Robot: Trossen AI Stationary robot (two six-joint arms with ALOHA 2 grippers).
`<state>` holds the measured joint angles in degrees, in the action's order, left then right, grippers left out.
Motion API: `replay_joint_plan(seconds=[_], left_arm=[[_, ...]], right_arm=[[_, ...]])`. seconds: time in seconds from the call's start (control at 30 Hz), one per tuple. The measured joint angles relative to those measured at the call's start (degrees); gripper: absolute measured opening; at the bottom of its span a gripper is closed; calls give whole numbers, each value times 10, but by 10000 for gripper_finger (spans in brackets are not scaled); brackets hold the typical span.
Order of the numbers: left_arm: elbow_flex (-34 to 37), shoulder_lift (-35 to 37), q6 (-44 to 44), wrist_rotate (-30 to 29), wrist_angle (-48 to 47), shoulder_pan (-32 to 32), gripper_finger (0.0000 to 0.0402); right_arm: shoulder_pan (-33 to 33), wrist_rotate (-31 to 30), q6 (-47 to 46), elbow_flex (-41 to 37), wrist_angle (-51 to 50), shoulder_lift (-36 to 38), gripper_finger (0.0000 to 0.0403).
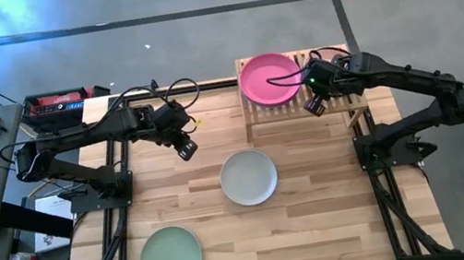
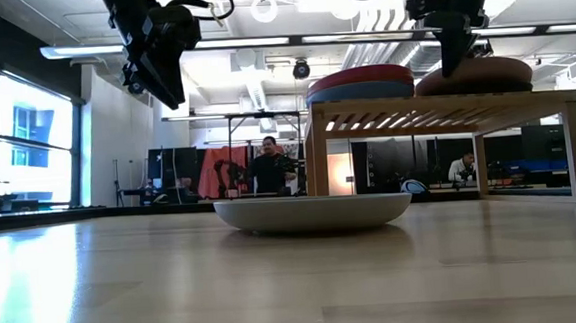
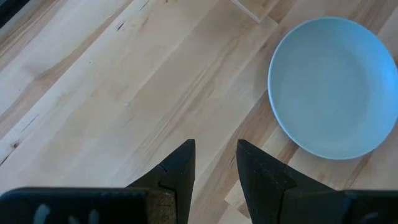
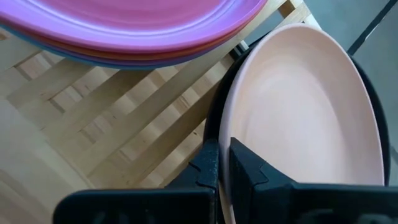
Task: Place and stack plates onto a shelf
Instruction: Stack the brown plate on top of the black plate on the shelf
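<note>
Item: right claw [image 4: 222, 165], pinched shut on the rim of the peach-pink plate [image 4: 305, 118], which sits on a black plate [image 4: 214, 118] on the far-side bay of the shelf [image 1: 345, 105], beside the stack topped by the magenta plate [image 1: 269, 78]. Risk, as judged: the grip is on a thin edge only, so the plate may tip or drag on release; it may sit off-centre on the black one and slide; a sideways pull could nudge the neighbouring stack, which lies just beside it. Item: left claw [image 3: 214, 163], narrow gap, holding nothing, hanging above bare bench [image 1: 178, 204] well short of the shelf. Item: off-white plate [image 1: 249, 177], on the bench in front of the shelf. Item: mint green plate [image 1: 170, 258], well apart from the shelf at the bench's near corner. Surface: pale plank wood, smooth, slightly glossy. Room: open workshop with ceiling lights, big windows and seated people behind the shelf; a desk with keyboard beside the bench.
</note>
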<state>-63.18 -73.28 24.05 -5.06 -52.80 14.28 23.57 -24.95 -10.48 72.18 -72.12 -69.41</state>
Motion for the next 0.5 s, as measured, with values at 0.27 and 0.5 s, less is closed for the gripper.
replay_joint_plan(seconds=[0.27, 0.5], left_arm=[[0, 0, 14, 0, 0, 0, 106], [0, 0, 14, 16, 0, 0, 106]], right_arm=[[2, 14, -14, 0, -14, 0, 21], [8, -30, -12, 0, -18, 0, 94]])
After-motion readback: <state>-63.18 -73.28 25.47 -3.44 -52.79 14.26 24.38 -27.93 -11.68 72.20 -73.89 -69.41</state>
